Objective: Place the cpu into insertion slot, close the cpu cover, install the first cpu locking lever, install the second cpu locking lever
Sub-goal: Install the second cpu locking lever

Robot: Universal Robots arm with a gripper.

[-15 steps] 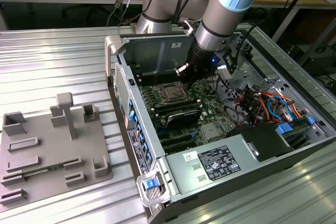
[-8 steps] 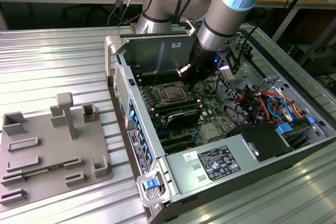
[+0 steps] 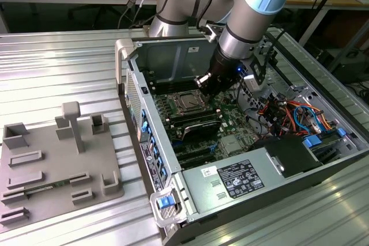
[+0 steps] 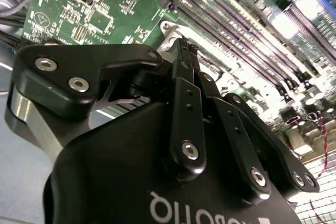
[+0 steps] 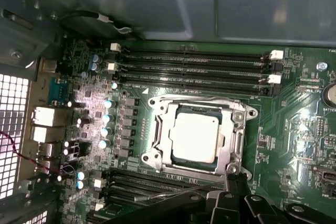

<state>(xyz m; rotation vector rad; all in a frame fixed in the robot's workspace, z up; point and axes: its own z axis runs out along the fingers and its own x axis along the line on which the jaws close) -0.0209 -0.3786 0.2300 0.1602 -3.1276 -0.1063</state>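
Observation:
The cpu [image 5: 195, 136], a small square chip with a silvery top, lies in the insertion slot [image 5: 150, 157] on the green motherboard [image 5: 299, 145]. Flat over it sits the cpu cover [image 5: 199, 101], a silver frame with the chip showing through its hollow centre. My gripper [image 5: 235, 180] hangs right at one corner of the socket, its black fingers [image 4: 185, 56] drawn together into a narrow tip with nothing between them. In the exterior view the gripper [image 3: 203, 82] is inside the open computer case, just to that view's right of the cpu [image 3: 187, 103].
Long black memory slots [image 5: 194, 64] flank the socket on two sides. The case's metal wall [image 3: 167, 56] stands behind it. Coloured cables [image 3: 288, 110] and a power supply [image 3: 242, 180] fill the exterior view's right. A grey fixture plate [image 3: 52, 165] lies on the table outside the case.

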